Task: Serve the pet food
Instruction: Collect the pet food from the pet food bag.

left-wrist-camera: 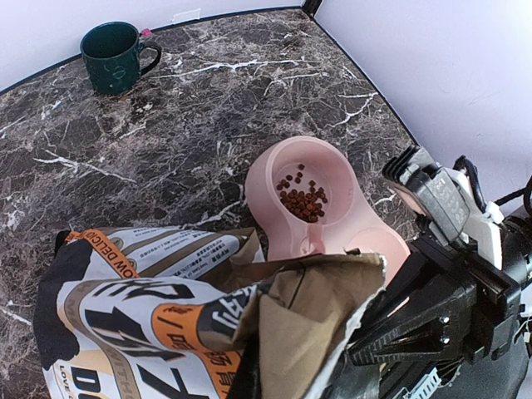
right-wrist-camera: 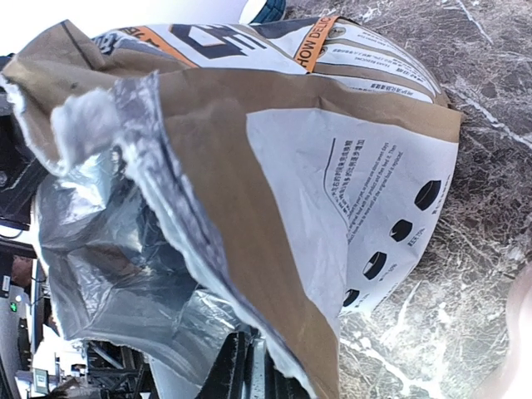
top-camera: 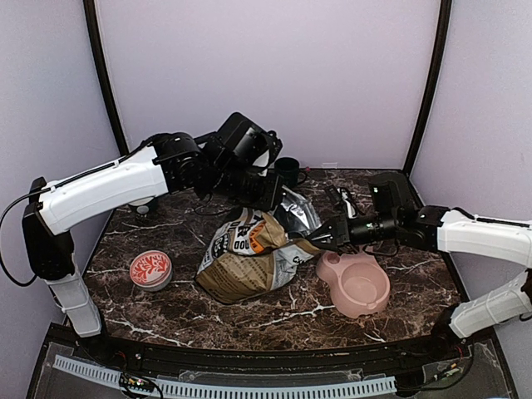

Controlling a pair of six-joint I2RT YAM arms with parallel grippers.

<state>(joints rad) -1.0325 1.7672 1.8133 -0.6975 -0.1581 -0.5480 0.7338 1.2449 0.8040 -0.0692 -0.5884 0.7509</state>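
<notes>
Kibble [left-wrist-camera: 303, 199] lies heaped in the pink double bowl's [top-camera: 384, 293] compartment nearest the printed paper bag [top-camera: 245, 262], whose torn mouth the right gripper [top-camera: 322, 240] and, farther back, the left gripper [top-camera: 277, 198] both clamp, with a green mug [top-camera: 288, 170] beyond.

The left arm [top-camera: 104, 187] rises from its base at 8 o'clock in the top view. Its white link slants up toward 2 o'clock and its black wrist [top-camera: 241, 150] bends down near the centre. There the left tool [top-camera: 270, 193] hangs with jaws closed on the raised edge of a bag [top-camera: 245, 258]. The right arm [top-camera: 482, 237] comes in low from 4 o'clock, forearm pointing toward 9 o'clock. The right tool [top-camera: 326, 237] is pinched on the bag's torn mouth, near the left tool.
</notes>
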